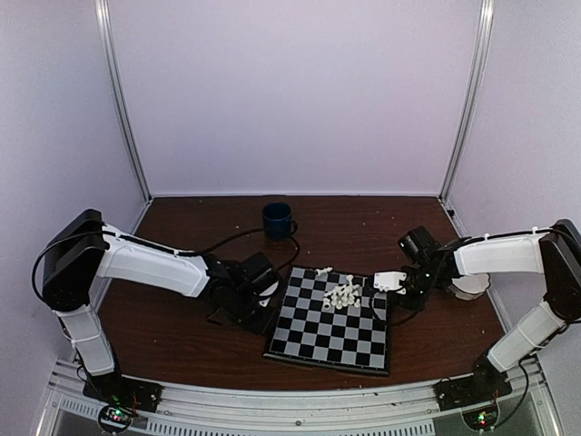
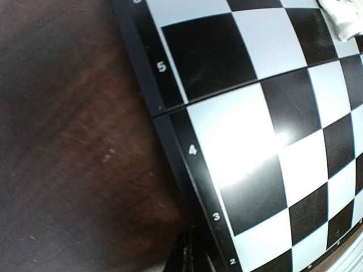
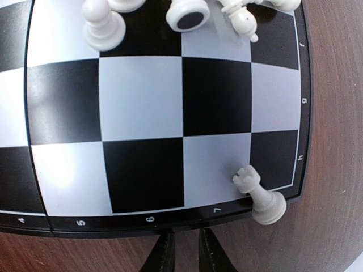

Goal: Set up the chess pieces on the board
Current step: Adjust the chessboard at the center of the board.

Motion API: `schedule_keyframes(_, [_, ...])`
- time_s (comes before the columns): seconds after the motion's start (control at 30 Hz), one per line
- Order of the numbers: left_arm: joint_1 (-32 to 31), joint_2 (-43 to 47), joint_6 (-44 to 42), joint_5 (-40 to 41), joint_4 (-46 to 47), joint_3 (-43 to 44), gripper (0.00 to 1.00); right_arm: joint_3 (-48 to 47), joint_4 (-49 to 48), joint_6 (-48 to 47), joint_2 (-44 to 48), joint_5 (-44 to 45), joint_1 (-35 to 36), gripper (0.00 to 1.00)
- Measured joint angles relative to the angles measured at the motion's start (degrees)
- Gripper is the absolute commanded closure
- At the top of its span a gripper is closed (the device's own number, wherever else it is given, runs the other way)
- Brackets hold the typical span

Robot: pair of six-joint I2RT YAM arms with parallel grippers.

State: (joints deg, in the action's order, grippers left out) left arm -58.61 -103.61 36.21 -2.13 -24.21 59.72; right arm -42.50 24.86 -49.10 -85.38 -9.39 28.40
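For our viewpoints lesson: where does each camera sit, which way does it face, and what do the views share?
Top external: fixed above and behind the robot, facing down and forward over table, board, heaped chess pieces; left arm and right arm show.
Left wrist: on the left arm, facing down at the board's numbered edge; shut left fingers show.
Right wrist: on the right arm, facing down at a board corner and rook; right fingers show.
Shared: all see the board.

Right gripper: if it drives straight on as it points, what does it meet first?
Probably the board, at its near border just ahead of the right gripper. Past it come bare squares, then the heap of chess pieces. The lone piece at the corner lies off that line. Depth unclear.
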Motion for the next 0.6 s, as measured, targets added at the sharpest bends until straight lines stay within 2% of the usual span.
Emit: schedule_keyframes(0.6, [-8.41,-1.09,4.24,0.94,0.26,1.18,1.00,0.00,0.24,0.02,-0.02,0.24,-1.33,0.82])
